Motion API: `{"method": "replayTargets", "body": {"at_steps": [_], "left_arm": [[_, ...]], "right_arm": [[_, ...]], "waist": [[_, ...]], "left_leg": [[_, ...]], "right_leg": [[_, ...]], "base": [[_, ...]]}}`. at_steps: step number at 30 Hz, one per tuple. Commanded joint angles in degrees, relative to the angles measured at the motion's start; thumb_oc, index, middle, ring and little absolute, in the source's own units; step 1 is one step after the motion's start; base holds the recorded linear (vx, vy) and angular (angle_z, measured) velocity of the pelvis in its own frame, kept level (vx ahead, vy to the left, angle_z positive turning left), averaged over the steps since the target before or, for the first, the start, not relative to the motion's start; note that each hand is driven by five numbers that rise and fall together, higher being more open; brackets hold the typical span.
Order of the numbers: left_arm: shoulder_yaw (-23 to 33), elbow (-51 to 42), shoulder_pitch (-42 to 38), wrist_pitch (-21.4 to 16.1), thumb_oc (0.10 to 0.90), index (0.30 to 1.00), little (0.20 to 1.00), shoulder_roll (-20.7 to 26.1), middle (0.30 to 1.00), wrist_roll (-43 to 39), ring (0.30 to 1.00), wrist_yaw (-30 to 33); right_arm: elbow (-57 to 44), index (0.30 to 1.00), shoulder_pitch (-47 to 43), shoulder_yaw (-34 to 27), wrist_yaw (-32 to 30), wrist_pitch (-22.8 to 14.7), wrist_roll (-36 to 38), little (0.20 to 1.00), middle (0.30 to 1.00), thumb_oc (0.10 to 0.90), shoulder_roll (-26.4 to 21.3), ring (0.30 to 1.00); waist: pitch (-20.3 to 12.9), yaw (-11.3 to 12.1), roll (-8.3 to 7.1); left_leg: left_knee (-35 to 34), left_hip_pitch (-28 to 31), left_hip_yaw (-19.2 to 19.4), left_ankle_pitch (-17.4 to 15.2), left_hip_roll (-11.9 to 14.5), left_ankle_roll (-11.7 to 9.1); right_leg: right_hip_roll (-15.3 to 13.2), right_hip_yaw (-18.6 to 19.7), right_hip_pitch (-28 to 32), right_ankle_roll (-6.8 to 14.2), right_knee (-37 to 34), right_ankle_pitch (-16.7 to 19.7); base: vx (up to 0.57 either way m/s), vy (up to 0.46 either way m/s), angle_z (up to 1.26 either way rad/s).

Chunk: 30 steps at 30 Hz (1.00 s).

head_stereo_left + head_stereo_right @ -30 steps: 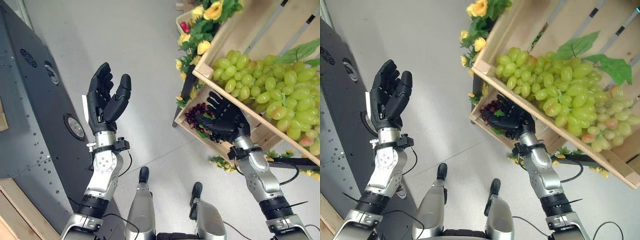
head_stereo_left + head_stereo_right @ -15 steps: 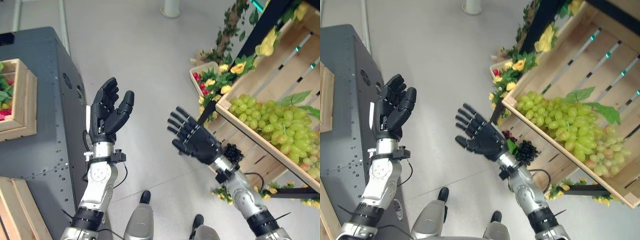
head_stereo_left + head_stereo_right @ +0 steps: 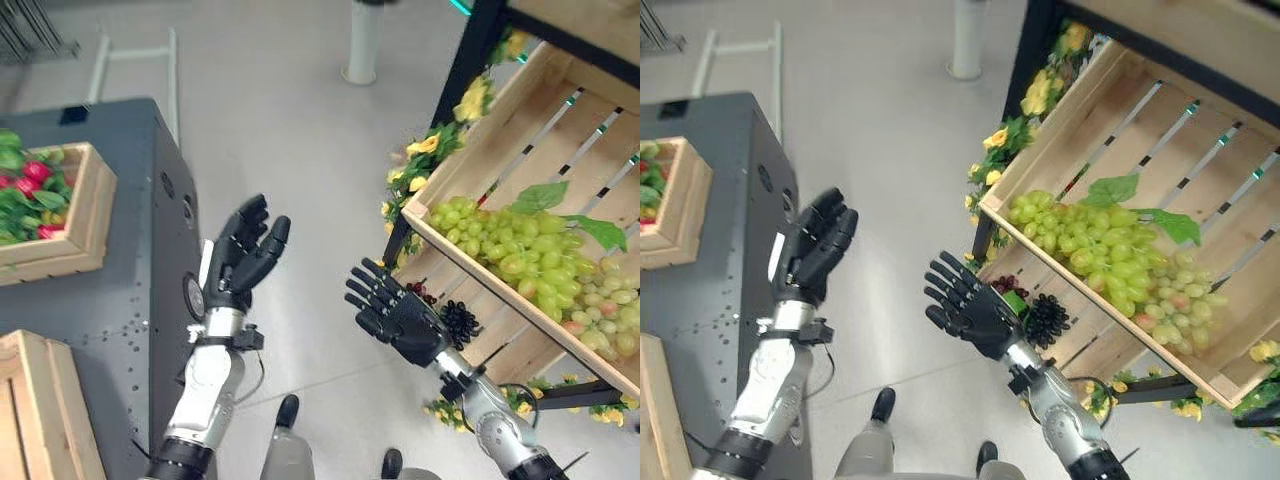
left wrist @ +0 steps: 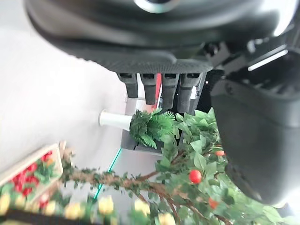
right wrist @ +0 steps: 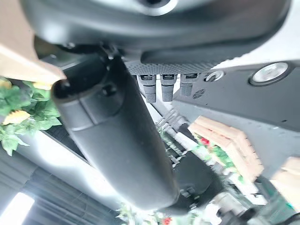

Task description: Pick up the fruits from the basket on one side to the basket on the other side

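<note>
A tilted wooden crate on the right holds green grapes. In the lower crate beneath it lies a dark grape bunch beside some dark red fruit. My right hand hovers open just in front of that lower crate, fingers spread and holding nothing; the right wrist view shows its thumb free. My left hand is raised and open over the floor by the dark cabinet, its fingers straight. A wooden crate with red fruit and leaves sits on the cabinet at the left.
The dark cabinet stands along the left side, with another wooden crate at its near end. Yellow flowers trim the black stand by the grape crates. A white post base stands on the floor farther off.
The camera has tilted up and shifted. My right hand came out of the lower crate, where it was open over the dark fruit, and now hovers open and empty. The left hand stays raised.
</note>
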Motion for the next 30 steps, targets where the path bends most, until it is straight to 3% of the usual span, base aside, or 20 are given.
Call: {"method": "replayTargets", "body": {"at_steps": [1,4,6,10,12,14,18,20,23,27,28,30], "left_arm": [[2.1,-3.4,-5.6,-7.5,0.800,0.900,0.900,3.6,0.900,-1.8,0.900,-1.9],[2.2,-4.1,-5.1,-8.0,0.800,0.900,0.900,3.1,0.900,-2.0,0.900,-3.1],[2.1,-6.0,-4.9,-6.4,0.800,0.900,0.900,2.6,0.900,-1.8,0.900,-2.3],[2.9,-7.3,-3.9,-4.9,0.800,0.900,0.900,2.7,0.900,-1.6,0.900,-2.0],[3.5,-7.7,-3.1,-4.1,0.800,0.900,0.900,2.8,0.900,-2.1,0.900,-2.7],[3.0,-7.0,-3.0,-4.6,0.800,0.900,0.900,2.8,0.900,-2.3,0.900,-3.3],[1.5,-5.4,-4.5,-5.8,0.800,0.900,0.900,2.6,0.900,-2.1,0.900,-2.9],[1.2,-5.4,-4.9,-6.0,0.800,0.900,0.900,2.5,0.900,-2.3,0.900,-2.7],[1.6,-6.1,-4.4,-5.9,0.800,0.900,0.900,2.7,0.900,-3.2,0.900,-3.6],[2.0,-6.4,-4.0,-5.1,0.800,0.900,0.900,3.0,0.900,-3.9,0.900,-5.4],[2.4,-8.0,-2.7,-4.0,0.800,0.900,0.900,3.4,0.900,-3.8,0.900,-7.8],[2.6,-8.5,-2.1,-3.3,0.800,0.900,0.900,3.5,0.900,-4.0,0.900,-8.9]], "right_arm": [[-3.1,0.900,-4.8,0.4,-0.5,-3.2,-0.3,0.900,0.900,0.800,3.2,0.900],[-2.7,0.900,-4.2,0.8,0.3,-2.9,0.4,0.900,0.900,0.800,2.5,0.900],[-2.0,0.900,-3.3,0.4,0.9,-2.1,-1.0,0.900,0.900,0.800,1.5,0.900],[-2.8,0.900,-0.9,-0.8,3.0,-0.1,-2.1,0.900,0.900,0.800,1.1,0.900],[-3.5,0.900,0.5,-2.1,3.8,1.2,-2.1,0.900,0.900,0.800,1.1,0.900],[-3.5,0.900,1.6,-3.2,3.9,1.6,-1.9,0.900,0.900,0.800,1.3,0.900],[-3.0,0.900,1.3,-4.7,3.2,1.8,-2.2,0.900,0.900,0.800,1.0,0.900],[-2.6,0.900,0.4,-5.1,2.0,1.6,-2.4,0.900,0.900,0.800,1.0,0.900],[-2.2,0.900,-0.2,-5.5,1.6,0.9,-1.0,0.900,0.900,0.800,1.4,0.900],[-2.2,0.900,0.0,-6.0,0.1,-0.3,-0.7,0.900,0.900,0.800,2.6,0.900],[-3.4,0.900,0.8,-6.3,-0.2,-0.9,-1.0,0.900,0.900,0.800,4.3,0.900],[-3.8,0.900,1.4,-6.5,-0.3,-1.6,-1.1,0.900,0.900,0.800,4.7,0.900]], "waist": [[-2.4,0.4,-5.90],[-2.5,-0.1,-7.02],[-2.9,-1.3,-8.11],[-4.4,-3.0,-8.68],[-5.5,-3.7,-8.61],[-6.8,-4.6,-8.11],[-7.4,-5.3,-6.96],[-7.5,-4.9,-5.97],[-7.1,-4.4,-4.96],[-7.0,-3.9,-4.90],[-6.5,-3.4,-5.24],[-6.2,-3.1,-5.42]], "left_leg": [[-4.7,-0.2,2.9,0.2,-3.3,-1.6],[5.5,-1.0,5.1,-5.8,-6.9,0.2],[16.9,-1.3,8.5,-10.4,-9.2,1.8],[23.8,1.4,10.6,-12.8,-10.3,2.9],[20.7,4.3,11.3,-11.8,-9.0,2.0],[10.4,9.0,12.9,-10.5,-6.2,0.7],[-0.8,11.4,14.8,-8.7,-4.3,-0.9],[-3.2,11.3,12.6,-8.2,-5.4,-1.0],[-5.7,11.9,12.7,-8.0,-7.0,-0.3],[-5.9,11.9,12.8,-8.8,-8.8,0.6],[-5.9,12.5,13.5,-10.0,-10.4,2.1],[-5.9,12.7,14.2,-10.7,-11.2,2.7]], "right_leg": [[1.6,3.0,-0.9,-6.2,0.1,2.3],[0.6,3.7,-1.2,-6.7,-0.7,2.8],[-0.6,3.6,-1.9,-6.9,-1.2,4.0],[-0.3,3.5,-3.0,-6.9,-1.1,5.0],[-0.1,2.8,-2.6,-6.9,-2.3,5.3],[-0.4,0.9,-1.6,-6.5,-4.2,5.9],[-1.9,-1.9,-0.4,-5.2,-7.1,7.1],[-3.1,-2.0,-0.9,-3.9,-7.3,7.8],[-5.0,-3.3,-1.5,-1.9,-7.9,9.5],[-7.2,-4.2,-2.3,0.4,-8.8,12.0],[-9.4,-4.2,-4.9,2.6,-8.8,14.9],[-10.9,-4.3,-6.4,3.5,-8.8,16.9]], "base": [[-0.19,-0.248,0.22],[-0.14,-0.129,0.42],[-0.13,-0.066,0.60],[-0.06,0.014,0.52],[-0.03,0.087,0.65],[-0.03,0.180,0.20],[-0.08,0.273,0.44],[-0.12,0.355,0.50],[-0.12,0.313,0.30],[-0.13,0.318,0.21],[-0.15,0.295,-0.01],[-0.15,0.269,-0.15]]}}
